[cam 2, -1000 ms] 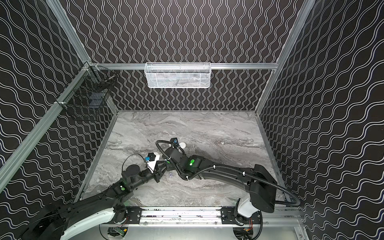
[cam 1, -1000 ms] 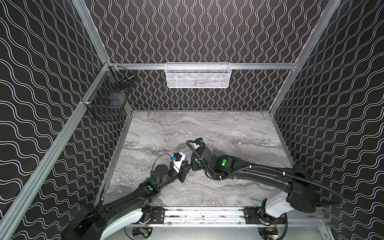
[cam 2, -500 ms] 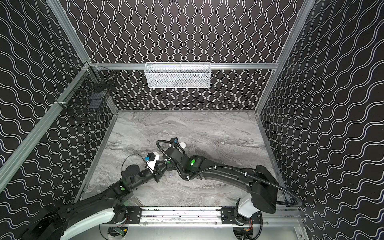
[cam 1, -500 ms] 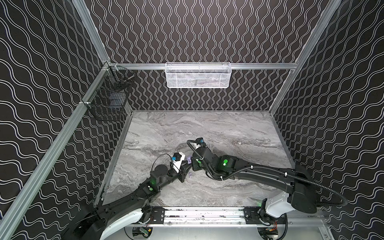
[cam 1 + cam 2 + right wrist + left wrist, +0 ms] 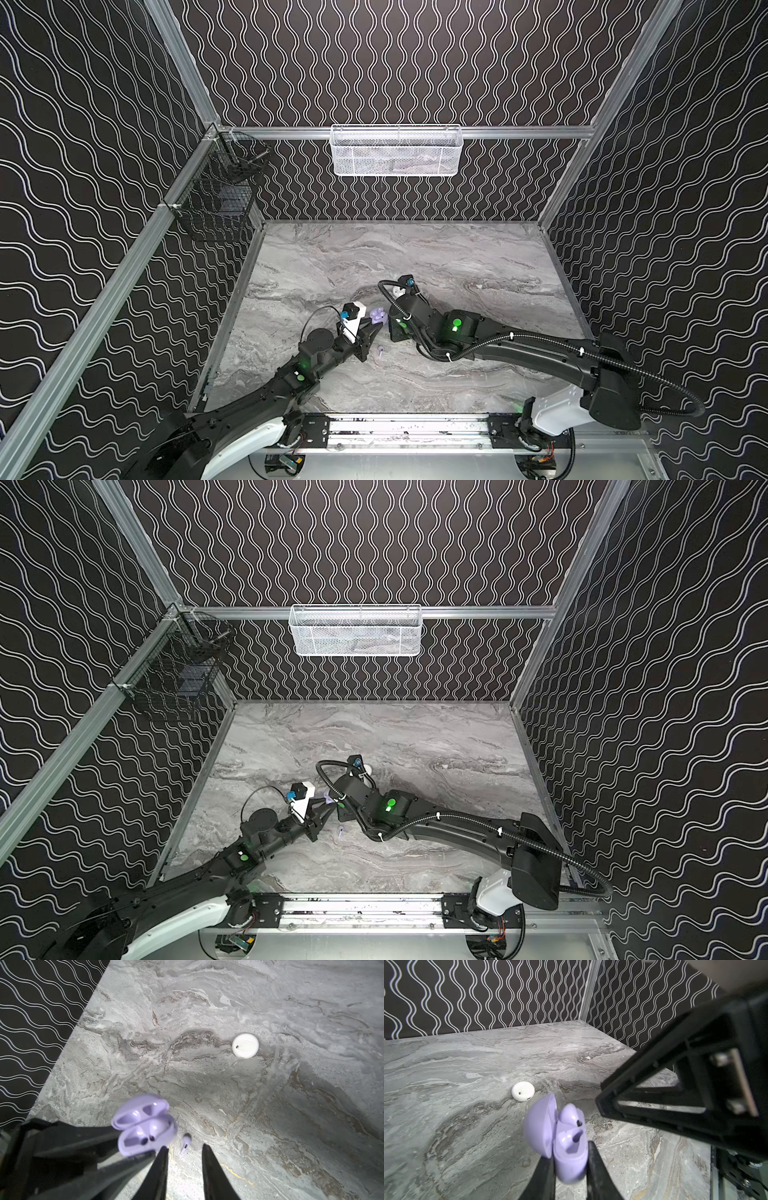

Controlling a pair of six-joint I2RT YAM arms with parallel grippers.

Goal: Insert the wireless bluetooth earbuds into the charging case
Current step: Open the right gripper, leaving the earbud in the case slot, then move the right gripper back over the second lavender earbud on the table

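My left gripper (image 5: 570, 1153) is shut on the base of a lavender charging case (image 5: 566, 1147), held above the table with its lid (image 5: 538, 1126) open. One lavender earbud (image 5: 570, 1112) sits in a slot of the case; the slot beside it (image 5: 133, 1136) is empty. A second lavender earbud (image 5: 185, 1145) lies on the marble table, also seen in both top views (image 5: 380, 351) (image 5: 340, 831). My right gripper (image 5: 185, 1147) hangs open and empty right beside the case (image 5: 145, 1124), above the loose earbud. Any white earbuds are out of view.
A closed round white case (image 5: 245, 1045) rests on the table beyond the grippers (image 5: 522, 1091), partly hidden by the right wrist in a top view (image 5: 368, 769). A white mesh basket (image 5: 397, 149) and a black wire basket (image 5: 216, 195) hang on the walls.
The right gripper's jaws have parted a little. Both arms have stayed almost where they were, and the left gripper still holds the case.
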